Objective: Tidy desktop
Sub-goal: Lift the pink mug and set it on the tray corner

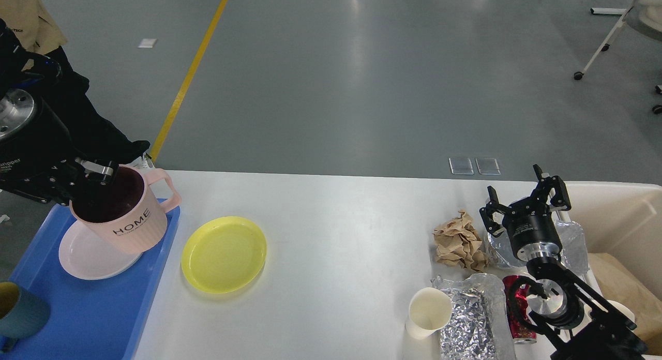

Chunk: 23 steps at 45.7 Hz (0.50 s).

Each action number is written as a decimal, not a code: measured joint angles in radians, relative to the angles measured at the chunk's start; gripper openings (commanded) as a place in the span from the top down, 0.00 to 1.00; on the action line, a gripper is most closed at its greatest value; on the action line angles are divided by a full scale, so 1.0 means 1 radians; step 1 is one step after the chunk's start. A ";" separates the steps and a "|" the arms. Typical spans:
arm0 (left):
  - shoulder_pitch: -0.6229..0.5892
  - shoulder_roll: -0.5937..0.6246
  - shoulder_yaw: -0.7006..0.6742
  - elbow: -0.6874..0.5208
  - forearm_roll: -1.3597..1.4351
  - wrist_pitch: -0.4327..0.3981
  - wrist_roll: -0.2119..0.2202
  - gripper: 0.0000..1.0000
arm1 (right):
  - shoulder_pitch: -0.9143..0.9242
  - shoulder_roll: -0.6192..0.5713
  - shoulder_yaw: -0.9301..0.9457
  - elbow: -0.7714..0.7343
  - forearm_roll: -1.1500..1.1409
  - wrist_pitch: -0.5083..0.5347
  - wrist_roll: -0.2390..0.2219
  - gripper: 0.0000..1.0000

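Left gripper [95,175]: its jaws were closed on the rim of one pink ribbed plastic mug [124,211] with the word HOME, one finger inside the mug and one outside; the mug was tilted.
Right gripper [522,198]: its jaws stood apart and held nothing.
Desktop [336,236]: one large smooth white rectangular tabletop lay under both grippers and stretched between them.
Tray [93,313]: one blue plastic tray lay below the left jaws, on the left end of the desktop.
Plates: two. One white oval plate [90,254] was in the tray, just under the held mug; I cannot tell if the mug touched it. One round yellow plastic plate [224,254] lay on the desktop, right of the left jaws and just beside the tray.
Cups: two more. One dark teal cup [20,311] stood in the tray, well below the left jaws. One white paper cup [426,313] stood below and left of the right jaws.
Paper: one crumpled brown paper ball [457,241] lay just left of the right jaws.
Foil: two crumpled silver pieces, one [473,313] beside the paper cup, one [571,241] behind the right arm.
Can: one red drink can [517,318] lay partly hidden under the right arm.
Bin [615,215]: one cream-coloured plastic bin stood right of the right jaws.
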 measured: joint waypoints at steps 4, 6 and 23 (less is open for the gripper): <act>0.024 0.030 0.023 0.017 0.002 0.002 0.002 1.00 | 0.000 0.000 0.000 0.000 0.000 0.000 0.000 0.00; 0.044 0.056 0.033 0.034 0.004 0.005 0.001 1.00 | 0.000 0.000 0.000 0.000 0.000 0.000 0.000 0.00; 0.434 0.244 0.024 0.316 0.021 0.028 -0.019 1.00 | 0.000 0.000 0.000 0.000 0.000 0.001 0.000 0.00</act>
